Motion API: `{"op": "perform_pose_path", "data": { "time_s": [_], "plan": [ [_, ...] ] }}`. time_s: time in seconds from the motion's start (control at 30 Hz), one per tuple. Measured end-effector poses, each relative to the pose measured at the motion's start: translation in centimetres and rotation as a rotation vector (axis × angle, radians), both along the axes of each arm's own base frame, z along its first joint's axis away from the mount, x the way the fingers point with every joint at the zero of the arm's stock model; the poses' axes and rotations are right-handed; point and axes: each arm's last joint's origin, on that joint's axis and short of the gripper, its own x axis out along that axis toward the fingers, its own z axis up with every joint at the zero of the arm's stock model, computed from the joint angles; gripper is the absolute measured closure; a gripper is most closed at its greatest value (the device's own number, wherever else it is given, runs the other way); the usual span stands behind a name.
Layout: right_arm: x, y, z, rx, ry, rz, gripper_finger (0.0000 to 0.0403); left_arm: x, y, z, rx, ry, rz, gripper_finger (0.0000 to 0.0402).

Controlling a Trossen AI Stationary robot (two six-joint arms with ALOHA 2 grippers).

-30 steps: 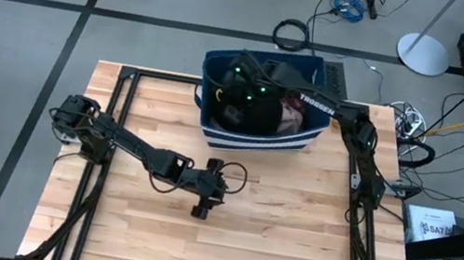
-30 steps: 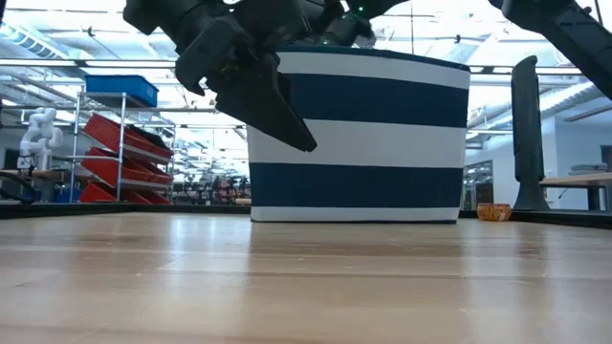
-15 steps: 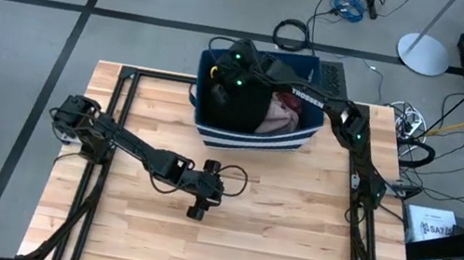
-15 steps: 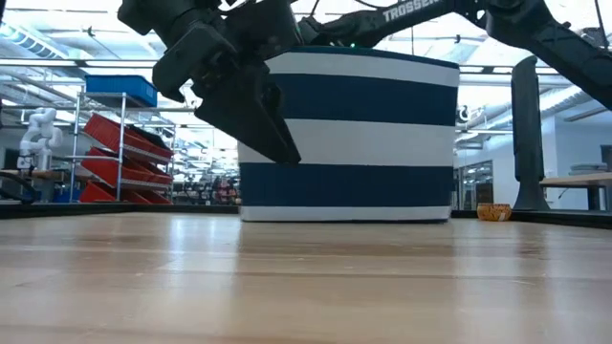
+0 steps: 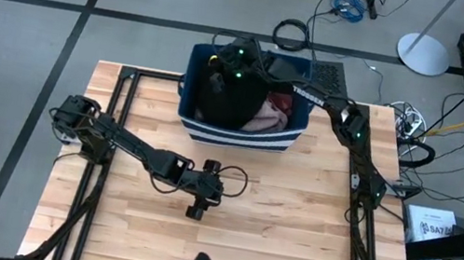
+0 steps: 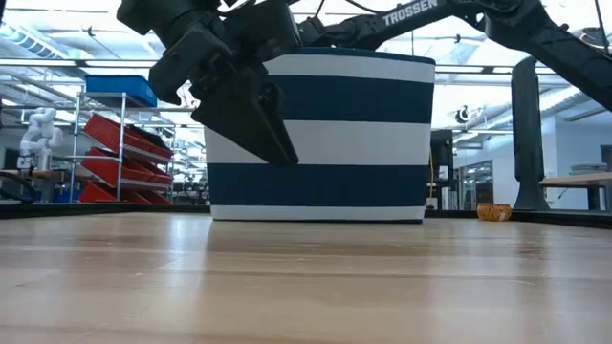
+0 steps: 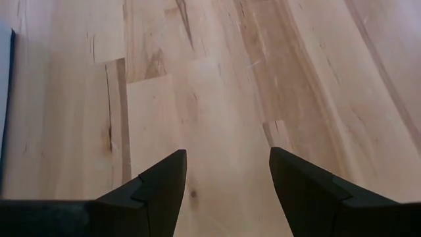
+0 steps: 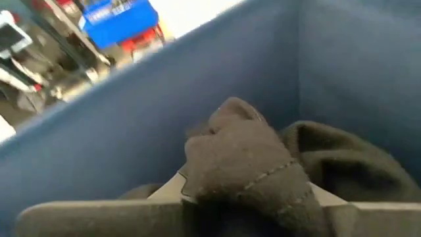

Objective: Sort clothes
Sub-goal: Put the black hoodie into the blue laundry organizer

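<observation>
The right gripper (image 5: 228, 68) reaches into the dark blue bin with white stripes (image 5: 236, 135), which stands at the table's far edge, toward twelve o'clock in the high view. In the right wrist view its fingers are clenched on a fold of black garment (image 8: 253, 161), the fabric bunched up between them with the bin's blue inner wall (image 8: 197, 112) close behind. From above, the black garment (image 5: 227, 101) fills the bin's nine o'clock half, directly under the gripper, and a pale pink garment (image 5: 266, 122) lies beside it toward three o'clock (a bit of maroon shows at its upper edge, too small to make out further). The right arm (image 5: 346, 126) stretches from its base at the table's three o'clock side across the bin's rim.

The left gripper (image 5: 198, 209) hangs over bare wood near the table's centre, at about six o'clock from the bin and well apart from it. Its two dark fingers (image 7: 154, 191) stand spread wide with nothing between them, only the pale planks of the table (image 7: 217, 99) below. In the low view it hangs in front of the striped bin (image 6: 325, 134), fingers angled downward, clear of the tabletop.
</observation>
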Motion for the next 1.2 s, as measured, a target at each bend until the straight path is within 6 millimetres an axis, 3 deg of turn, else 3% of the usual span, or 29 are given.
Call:
{"op": "perform_pose_path", "data": {
  "time_s": [0.13,0.4,0.5,0.63,0.73,0.93,1.2],
  "plan": [
    [-1.7,0.4,0.3,0.009,0.14,0.028,0.0331,0.0,0.0,0.0,0.011,0.004,-0.011,0.0173],
    [-7.0,0.8,2.4,0.022,0.406,0.092,0.0331,0.0,0.2,0.0,0.013,0.004,-0.007,0.0173],
    [-7.9,0.9,2.0,0.048,0.485,0.124,0.0331,0.1,0.5,0.0,0.013,0.003,0.003,0.0173],
    [-7.6,0.8,0.2,0.078,0.563,0.16,0.0329,0.2,0.9,0.0,0.012,0.003,0.014,0.0173],
    [-7.0,0.9,-1.0,0.084,0.591,0.174,0.0299,0.2,1.0,0.0,0.012,0.003,0.016,0.0173],
    [-6.8,1.3,-1.0,0.074,0.59,0.191,0.022,0.2,0.9,0.0,0.011,0.003,0.017,0.0173],
    [-7.6,1.9,1.2,0.012,0.565,0.182,0.0145,0.2,0.9,0.0,-0.005,0.004,0.035,0.0173]
  ]
}}
